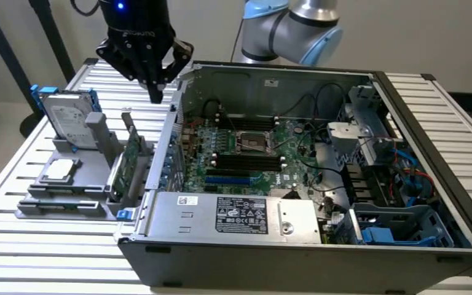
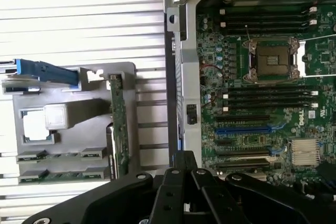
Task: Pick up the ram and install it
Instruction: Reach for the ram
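The ram (image 2: pixel 63 174) lies edge-up as a thin green strip in a slot at the front of the grey holder (image 1: pixel 72 184), with a second such stick (image 2: pixel 58 155) in the slot beside it. My black gripper (image 1: pixel 155 93) hangs shut and empty above the table, beside the holder and just outside the case's wall on the exterior view's left. Its fingertips (image 2: pixel 184 167) meet in the wrist view, over the case wall. Inside the open computer case (image 1: pixel 432 153), the motherboard's black memory slots (image 1: pixel 248 162) (image 2: pixel 270 98) flank the processor socket (image 2: pixel 273 61).
The holder also carries a silver hard drive (image 1: pixel 70 120) in a blue bracket, a processor chip (image 1: pixel 59 171) and an upright green expansion card (image 1: pixel 128 166). The case holds cables, a drive cage (image 1: pixel 367 123) and a power supply (image 1: pixel 236 215). Slatted white table (image 1: pixel 23 246) surrounds everything.
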Motion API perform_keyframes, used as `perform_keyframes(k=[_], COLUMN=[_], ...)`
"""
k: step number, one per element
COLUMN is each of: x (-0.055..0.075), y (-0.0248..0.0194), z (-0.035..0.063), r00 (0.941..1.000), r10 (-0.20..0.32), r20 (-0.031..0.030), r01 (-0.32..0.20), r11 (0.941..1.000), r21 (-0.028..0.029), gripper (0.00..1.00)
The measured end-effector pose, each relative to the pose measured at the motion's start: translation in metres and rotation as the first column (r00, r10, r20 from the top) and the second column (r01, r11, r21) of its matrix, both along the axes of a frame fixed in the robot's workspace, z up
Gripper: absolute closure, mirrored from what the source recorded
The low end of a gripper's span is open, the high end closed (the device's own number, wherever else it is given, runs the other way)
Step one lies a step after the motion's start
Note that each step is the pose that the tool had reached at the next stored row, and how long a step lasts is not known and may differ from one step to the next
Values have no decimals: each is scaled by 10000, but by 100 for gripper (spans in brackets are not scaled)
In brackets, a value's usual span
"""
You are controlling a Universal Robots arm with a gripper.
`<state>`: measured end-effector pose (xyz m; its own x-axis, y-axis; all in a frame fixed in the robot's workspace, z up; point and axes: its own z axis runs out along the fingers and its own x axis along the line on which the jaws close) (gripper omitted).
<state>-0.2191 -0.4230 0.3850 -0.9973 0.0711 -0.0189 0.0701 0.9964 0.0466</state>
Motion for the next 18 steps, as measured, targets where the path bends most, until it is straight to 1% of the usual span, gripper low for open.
perform_keyframes(k=[6, 18], x=[-271, -747], y=[-43, -158], z=[-23, -79], r00=[10000, 10000], r10=[0, -1], r20=[0, -2], r01=[0, 1], r11=[10000, 10000], r21=[-5, -6], gripper=[89, 89])
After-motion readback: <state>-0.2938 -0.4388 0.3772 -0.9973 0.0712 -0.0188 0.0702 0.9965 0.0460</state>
